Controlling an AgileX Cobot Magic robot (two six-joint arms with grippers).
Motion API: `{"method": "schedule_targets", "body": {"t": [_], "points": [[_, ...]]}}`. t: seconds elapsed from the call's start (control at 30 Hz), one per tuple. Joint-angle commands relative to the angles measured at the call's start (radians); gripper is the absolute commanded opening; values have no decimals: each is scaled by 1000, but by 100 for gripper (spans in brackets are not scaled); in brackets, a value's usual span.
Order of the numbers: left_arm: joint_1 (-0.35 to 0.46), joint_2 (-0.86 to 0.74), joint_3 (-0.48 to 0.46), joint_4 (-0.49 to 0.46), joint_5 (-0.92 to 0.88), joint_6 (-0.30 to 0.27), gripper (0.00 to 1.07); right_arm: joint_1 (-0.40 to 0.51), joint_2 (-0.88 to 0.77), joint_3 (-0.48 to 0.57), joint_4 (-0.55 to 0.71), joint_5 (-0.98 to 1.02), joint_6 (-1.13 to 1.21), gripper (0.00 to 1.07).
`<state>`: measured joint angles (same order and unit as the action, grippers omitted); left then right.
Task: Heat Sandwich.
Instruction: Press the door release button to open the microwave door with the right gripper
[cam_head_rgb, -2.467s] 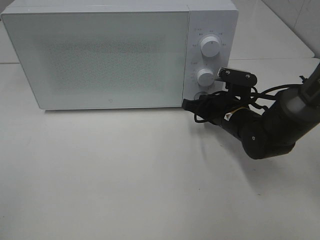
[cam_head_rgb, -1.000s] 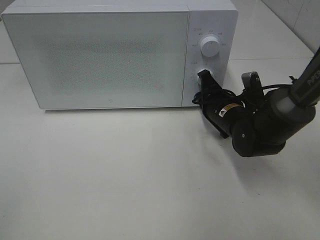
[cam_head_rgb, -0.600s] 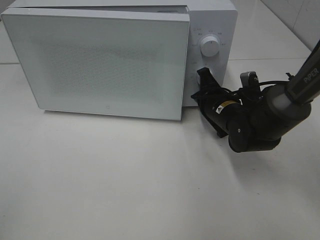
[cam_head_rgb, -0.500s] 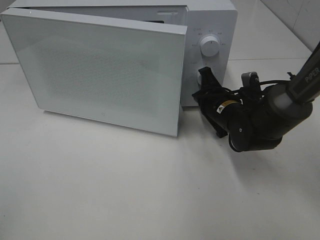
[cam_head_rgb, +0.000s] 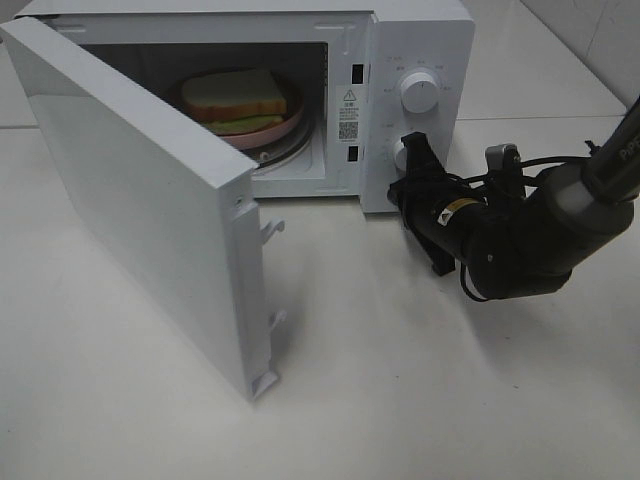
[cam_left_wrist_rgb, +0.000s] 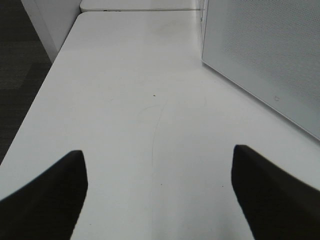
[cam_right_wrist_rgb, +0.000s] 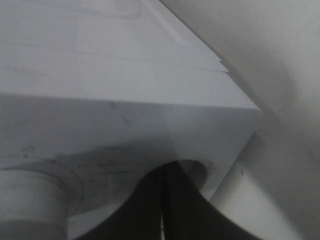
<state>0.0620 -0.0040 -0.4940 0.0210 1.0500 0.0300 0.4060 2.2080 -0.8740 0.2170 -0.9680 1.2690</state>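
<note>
sandwich (cam_head_rgb: 238, 98) sitting on pink plate (cam_head_rgb: 291, 124) inside microwave (cam_head_rgb: 420, 40), door (cam_head_rgb: 140, 210) hanging wide open; right fingers (cam_head_rgb: 412, 148) pressed together, touching control panel (cam_head_rgb: 385, 110); left fingers (cam_left_wrist_rgb: 50, 195) spread, hovering over tabletop (cam_left_wrist_rgb: 125, 125); guessing next: swinging door shut, or pulling plate out if heating's done

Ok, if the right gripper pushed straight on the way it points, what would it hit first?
The white microwave's control panel, just below its lower round knob; the shut right gripper seems to touch it.
</note>
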Motion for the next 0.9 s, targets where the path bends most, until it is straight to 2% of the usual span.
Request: {"method": "schedule_targets", "body": {"t": [0.03, 0.73, 0.9], "points": [[0, -5, -5, -1, -5, 2, 74, -58, 18, -114, 111, -300, 64, 1], [0, -5, -5, -1, -5, 2, 74, -55, 18, -113, 103, -300, 36, 3], [0, -5, -5, -1, -5, 2, 74, -55, 10, -102, 62, -300, 10, 3]]}}
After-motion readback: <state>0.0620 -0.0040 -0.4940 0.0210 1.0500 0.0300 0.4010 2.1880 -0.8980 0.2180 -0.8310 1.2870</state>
